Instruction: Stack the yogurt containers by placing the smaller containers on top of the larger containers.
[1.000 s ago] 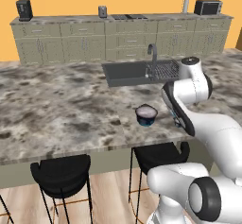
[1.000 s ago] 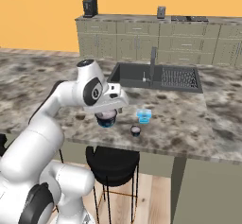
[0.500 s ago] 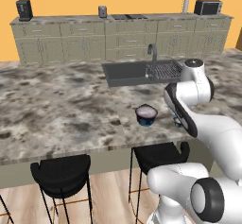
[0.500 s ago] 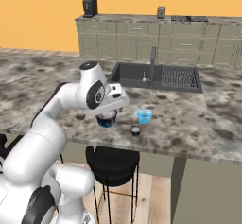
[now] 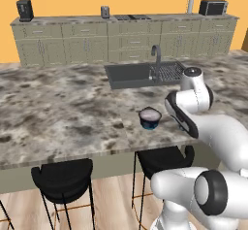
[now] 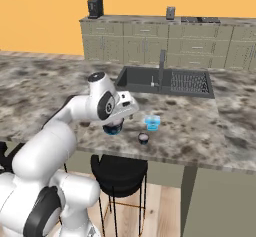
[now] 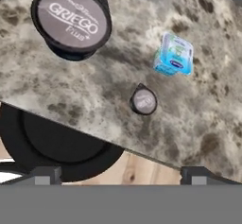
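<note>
Compared with half a second earlier, the arm's wrist has swung slightly toward the sink, while the three containers lie where they were. The gripper (image 7: 120, 176) hangs above the near edge of the granite counter (image 5: 63, 107), its two dark fingertips (image 7: 43, 175) set fully apart and holding nothing. Navy tub (image 7: 72, 21): up and to the left of the gripper in the hand view (lid lettering reads "GRIEGO"), upright on the counter; in the left base view (image 5: 150, 117) it stands just left of the forearm. Small dark pot (image 7: 143, 100): nearly straight ahead of the gripper, between the lines of the two fingertips, upright, whitish top facing up, close to the counter edge (image 6: 143, 138). Light blue pot (image 7: 174, 54): beyond the dark pot and to its right, apart from it, standing upright. No container is stacked on another. Black stool (image 7: 56, 147): below the counter edge, under the gripper's left side
</note>
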